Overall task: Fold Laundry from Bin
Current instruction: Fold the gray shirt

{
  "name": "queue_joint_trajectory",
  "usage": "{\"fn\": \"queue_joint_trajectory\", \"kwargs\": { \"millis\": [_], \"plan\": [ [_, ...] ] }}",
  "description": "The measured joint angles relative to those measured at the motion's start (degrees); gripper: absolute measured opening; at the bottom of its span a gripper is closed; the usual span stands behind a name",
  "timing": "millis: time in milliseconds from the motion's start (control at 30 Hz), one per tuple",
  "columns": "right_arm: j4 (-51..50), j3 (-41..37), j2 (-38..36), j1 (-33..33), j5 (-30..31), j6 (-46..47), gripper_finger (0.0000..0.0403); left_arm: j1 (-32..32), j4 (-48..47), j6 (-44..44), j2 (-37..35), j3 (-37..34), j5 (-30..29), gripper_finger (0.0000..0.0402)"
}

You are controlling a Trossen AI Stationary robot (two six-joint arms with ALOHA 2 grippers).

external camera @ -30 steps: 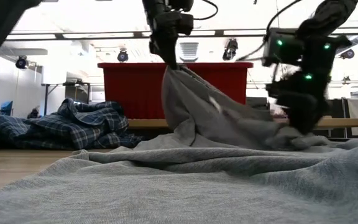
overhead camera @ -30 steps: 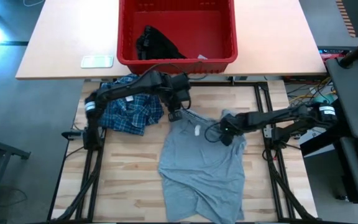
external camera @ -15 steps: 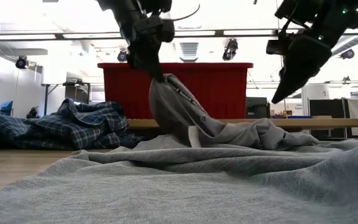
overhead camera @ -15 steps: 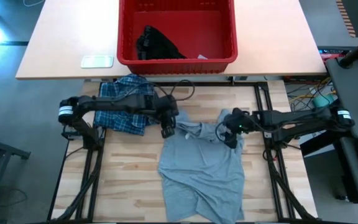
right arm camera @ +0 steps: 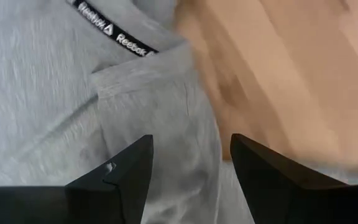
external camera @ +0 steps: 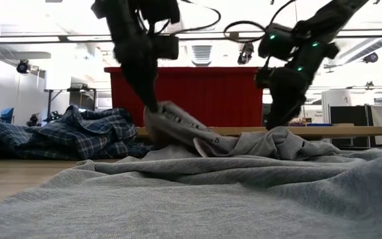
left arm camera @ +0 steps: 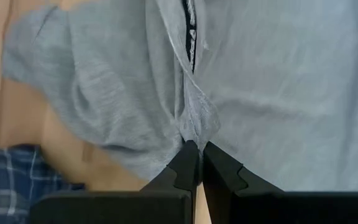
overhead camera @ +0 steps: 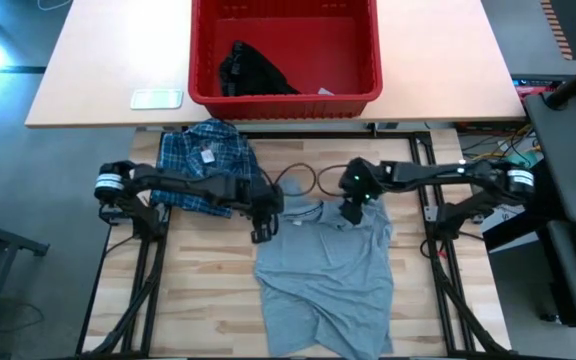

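The black neck tape (right arm camera: 114, 35) inside the collar of the light grey cotton T-shirt (overhead camera: 323, 275) reads "Reebok" in white, printed twice along the strip.

The red rectangular plastic bin (overhead camera: 363, 55) stands on the far tan table (overhead camera: 98, 60) and holds a small black garment (overhead camera: 251, 72) against its left side; a white slip (overhead camera: 326, 92) lies at its near wall. A pale flat card (overhead camera: 156, 98) rests on the same table, left of the bin.

The T-shirt lies spread on the light wooden table (overhead camera: 198, 290), collar end toward the bin. The crumpled blue-and-white plaid button shirt (overhead camera: 203, 175) lies just left of it.

The left gripper (left arm camera: 196, 158) has its fingers together, clamped on a pinched fold of the T-shirt at the left of the collar — the fold rises slightly off the table. The right gripper (right arm camera: 188, 162) hangs over the collar's right side, its fingers (right arm camera: 129, 168) apart — grey fabric shows between them, ungripped.
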Motion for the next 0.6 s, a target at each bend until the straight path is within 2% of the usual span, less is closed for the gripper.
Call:
{"fn": "queue_joint_trajectory", "kwargs": {
  "millis": [167, 300, 400, 467, 600],
  "plan": [
    [-0.84, 5.04, 7.84, -2.20, -5.00, -8.55, 0.0208, -2.22, 3.97, -0.14, 0.12, -4.59, -1.17, 0.0000],
    [-5.12, 9.39, 14.97, -3.41, -5.96, -11.69, 0.0207, -2.76, 4.36, -2.04, 0.12, -6.71, -1.12, 0.0000],
    [-7.65, 12.56, 19.00, -3.67, -11.03, -12.67, 0.0196, -2.79, 4.11, -2.94, 0.04, -7.79, -1.15, 0.0000],
    [-8.84, 14.09, 20.84, -3.41, -14.34, -13.34, 0.0178, -2.87, 4.32, -2.95, -0.06, -8.04, -1.15, 0.0000],
    [-10.03, 16.54, 21.78, -1.77, -13.57, -13.33, 0.0099, -2.85, 4.24, -3.91, -0.10, -8.12, -1.33, 0.0000]
  ]
}}
